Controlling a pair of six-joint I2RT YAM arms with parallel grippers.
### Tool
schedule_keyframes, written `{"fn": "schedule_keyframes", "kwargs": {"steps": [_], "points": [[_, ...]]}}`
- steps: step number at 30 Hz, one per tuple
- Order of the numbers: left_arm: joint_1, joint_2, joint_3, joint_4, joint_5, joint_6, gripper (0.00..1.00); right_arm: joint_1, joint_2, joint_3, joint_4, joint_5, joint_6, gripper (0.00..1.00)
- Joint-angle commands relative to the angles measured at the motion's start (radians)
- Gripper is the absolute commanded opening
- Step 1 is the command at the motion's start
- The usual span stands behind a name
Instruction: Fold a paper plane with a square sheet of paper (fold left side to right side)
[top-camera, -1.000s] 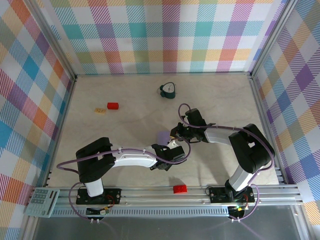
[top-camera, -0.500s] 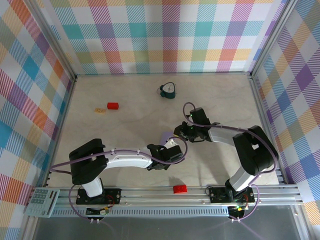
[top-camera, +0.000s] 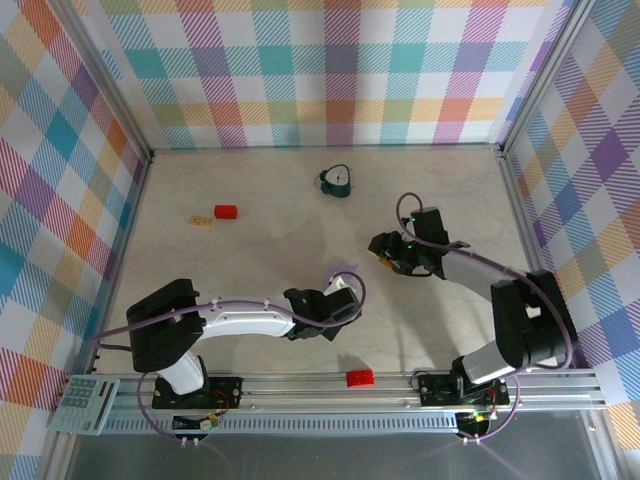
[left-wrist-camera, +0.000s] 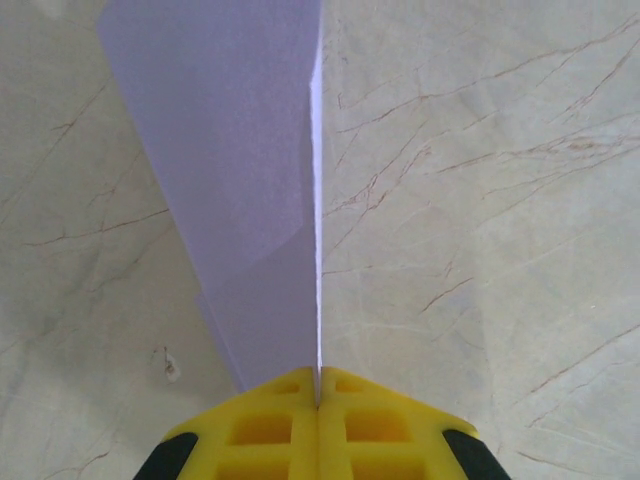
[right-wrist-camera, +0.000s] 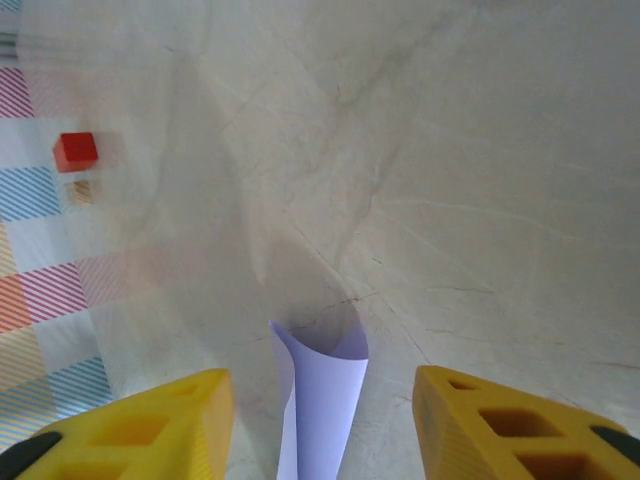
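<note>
Pinching the paper (left-wrist-camera: 240, 200) near the middle of the table (top-camera: 250, 190), the left gripper (left-wrist-camera: 318, 400) has its fingers pressed together on the folded edge. The right gripper (right-wrist-camera: 322, 430) stands spread, not touching it. We fear the curled, uncreased fold may spring open or slip askew.

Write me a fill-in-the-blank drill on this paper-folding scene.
The left end effector is ___ on the lavender paper.
The right end effector, holding nothing, is ___.
The block nearest the arms' bases is ___ in colour.
Missing words: shut; open; red.
</note>
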Motion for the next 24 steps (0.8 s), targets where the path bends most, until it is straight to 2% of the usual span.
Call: {"fn": "schedule_keyframes", "kwargs": {"steps": [1,9,24], "points": [[0.06,-0.069,-0.055,0.127,0.136,-0.038,0.0,-0.01,-0.079,-0.058,-0.04,0.023,-0.06,0.53],[0.217,-0.131,-0.207,0.425,0.45,-0.178,0.0,-0.01,-0.172,-0.17,0.022,-0.051,-0.099,0.56],[0.29,-0.002,-0.191,0.557,0.624,-0.248,0.0,-0.007,-0.16,-0.225,0.094,-0.109,-0.094,0.55]]}}
